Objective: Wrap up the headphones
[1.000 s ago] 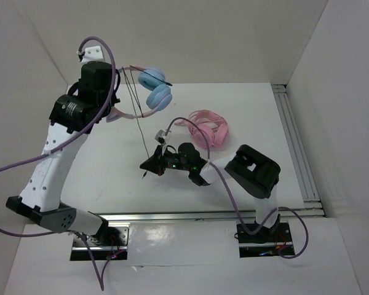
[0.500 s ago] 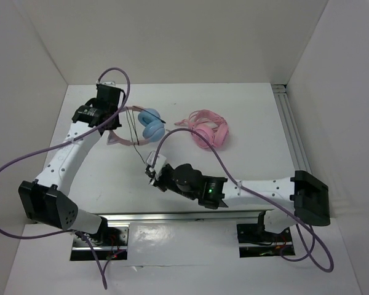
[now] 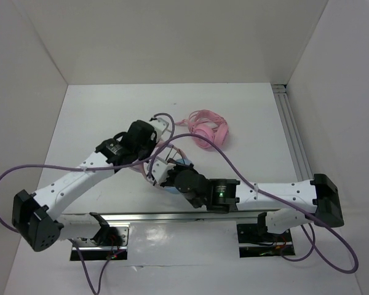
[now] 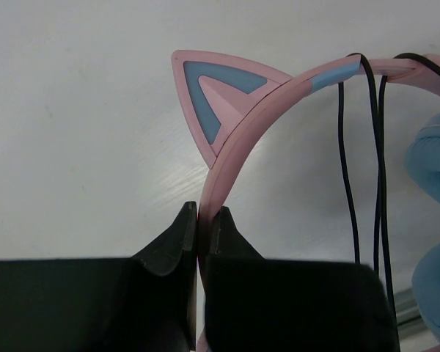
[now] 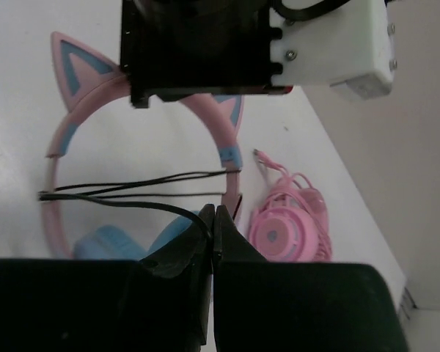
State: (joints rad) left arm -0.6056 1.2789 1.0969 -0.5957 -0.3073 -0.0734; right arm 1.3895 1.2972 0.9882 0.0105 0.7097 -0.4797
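Observation:
The headphones are held above the table, their pink cat-ear headband (image 4: 238,125) and light blue ear cups (image 4: 434,158) in the left wrist view. My left gripper (image 4: 204,214) is shut on the headband just below a cat ear. Several turns of thin black cable (image 4: 381,161) cross the band. My right gripper (image 5: 214,214) is shut on the black cable (image 5: 132,204), just in front of the blue cups (image 5: 110,242). In the top view both grippers, left (image 3: 149,157) and right (image 3: 155,173), meet at the table's middle and hide most of the headphones.
All-pink headphones (image 3: 206,131) with a coiled pink cable lie just right of the grippers, also in the right wrist view (image 5: 286,229). White walls stand at the left, back and right. A metal rail (image 3: 295,147) runs along the table's right edge.
My left arm has lowered the headphones from high at the back left to above the table's middle. My right arm has moved up, keeping hold of the cable.

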